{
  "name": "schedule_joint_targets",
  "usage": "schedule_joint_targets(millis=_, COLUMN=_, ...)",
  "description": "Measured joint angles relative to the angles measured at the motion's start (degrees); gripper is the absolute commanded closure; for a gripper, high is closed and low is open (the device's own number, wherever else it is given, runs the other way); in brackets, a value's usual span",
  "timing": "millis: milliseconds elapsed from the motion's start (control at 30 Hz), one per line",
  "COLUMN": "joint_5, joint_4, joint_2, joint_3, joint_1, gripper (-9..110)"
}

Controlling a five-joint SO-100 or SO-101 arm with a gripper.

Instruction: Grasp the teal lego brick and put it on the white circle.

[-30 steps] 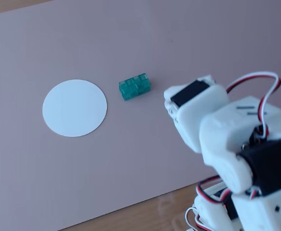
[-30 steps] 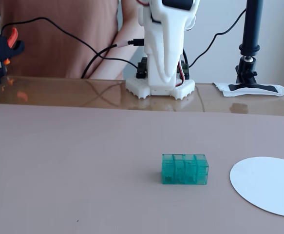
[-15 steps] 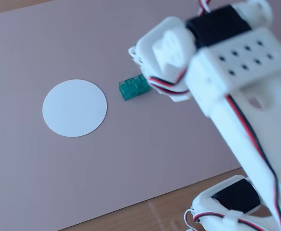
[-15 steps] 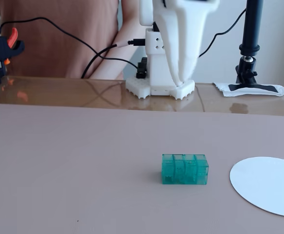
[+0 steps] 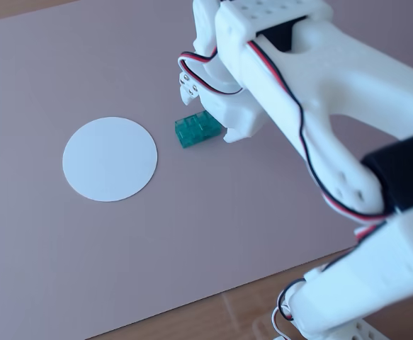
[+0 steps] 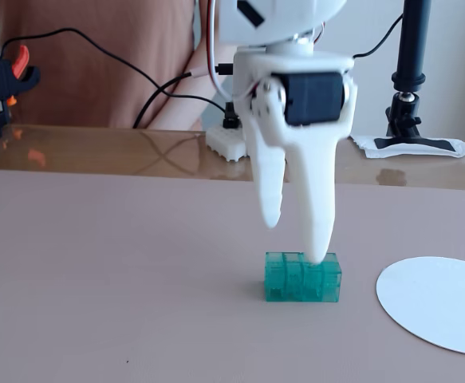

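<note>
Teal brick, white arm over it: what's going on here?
A white robot arm has its hand down at the teal brick, which sits on the pink mat. The jaws are open. In the low fixed view one finger reaches the brick's top edge, while the shorter one hangs above it. The brick is not gripped or lifted. The white circle lies flat and bare beside it, with a small gap between the two.
</note>
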Motion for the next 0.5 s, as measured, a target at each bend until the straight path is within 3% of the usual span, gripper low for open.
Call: schedule_joint_targets(millis=500, joint_5=-0.8, joint_4=-0.6, joint_2=-14.2, joint_3=-8.1, joint_1=-1.2, gripper=102)
